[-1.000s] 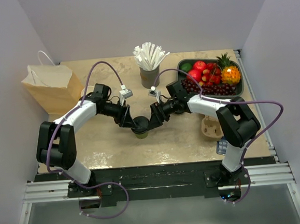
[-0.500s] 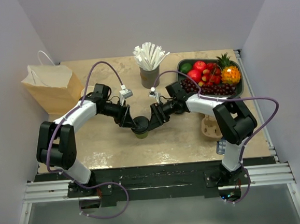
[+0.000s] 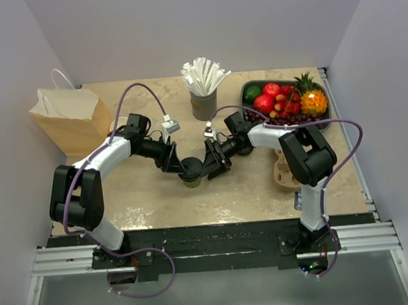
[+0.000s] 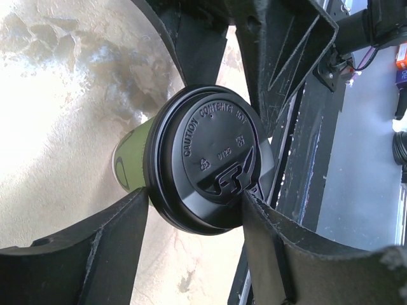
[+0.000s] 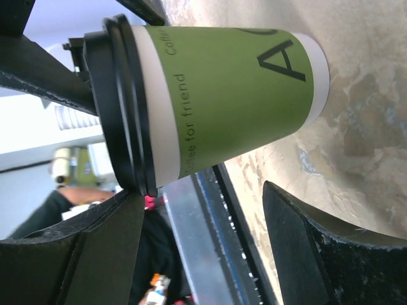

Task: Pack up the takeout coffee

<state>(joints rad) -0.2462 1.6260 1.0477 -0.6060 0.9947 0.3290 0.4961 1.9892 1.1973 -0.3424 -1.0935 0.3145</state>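
The takeout coffee [image 3: 191, 176], a green paper cup with a cream band and black lid, stands upright near the table's middle. My left gripper [image 3: 183, 168] comes in from the left and is shut on it. In the left wrist view both fingers press the rim of the black lid [image 4: 213, 159], with the left gripper [image 4: 196, 198] straddling it. My right gripper [image 3: 210, 165] reaches in from the right and is open. In the right wrist view the cup [image 5: 235, 82] lies across the frame. One finger [image 5: 108, 235] touches the lid's edge; the other finger [image 5: 305, 241] stands off the cup's base.
A brown paper bag [image 3: 71, 120] stands at the back left. A grey cup of white straws [image 3: 204, 99] is at the back centre, and a dark tray [image 3: 326, 118] of fruit sits at the back right. A pale cardboard holder [image 3: 285, 176] lies by the right arm.
The right arm's elbow has swung left and its wrist has turned, bringing its jaws nearer the cup and slightly narrower. The left gripper and cup have stayed put.
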